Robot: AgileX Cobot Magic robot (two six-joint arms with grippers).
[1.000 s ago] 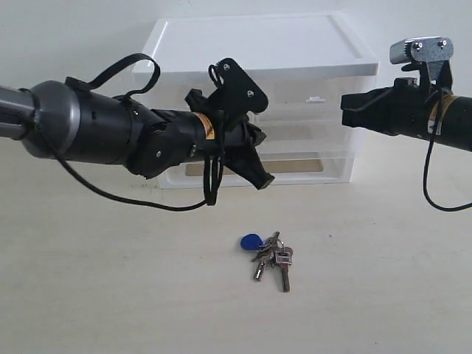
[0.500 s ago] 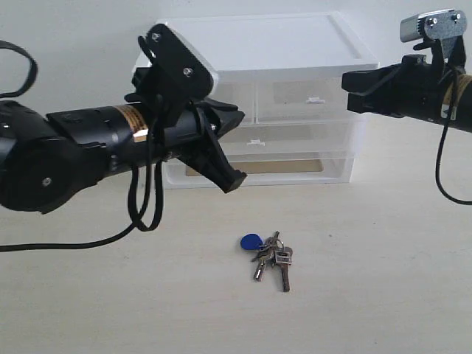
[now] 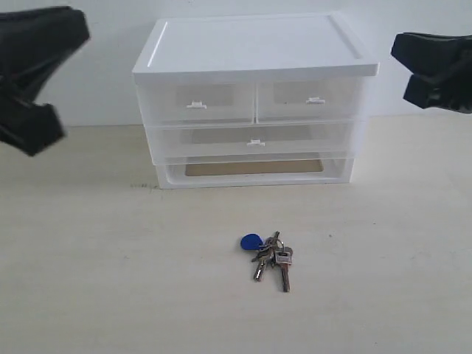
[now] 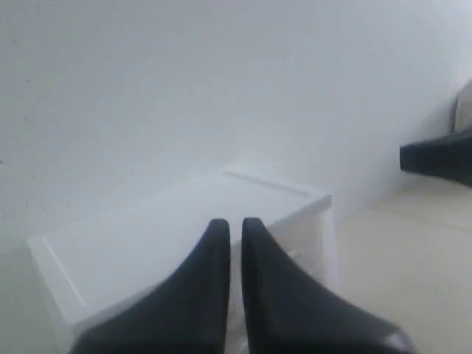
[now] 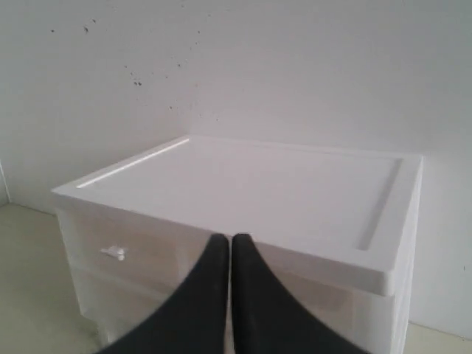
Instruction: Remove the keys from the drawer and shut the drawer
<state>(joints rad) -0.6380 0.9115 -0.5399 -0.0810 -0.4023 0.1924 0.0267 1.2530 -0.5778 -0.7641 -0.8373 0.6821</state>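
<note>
Exterior view shows me the keys (image 3: 269, 258) lying on the table (image 3: 110, 295) before the drawer (image 3: 295, 139), which looks flush, with the left gripper (image 4: 234, 228) and right gripper (image 5: 231, 243) clamped empty; I judge the task finished, only parking due.

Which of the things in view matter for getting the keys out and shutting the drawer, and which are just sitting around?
Job:
- keys, lying out on the table
- wide drawer, looks pushed in
- left gripper and right gripper, both shut, holding nothing

Lying about:
- two half-width drawers
- bottom tier under the wide drawer
- white lid
</note>
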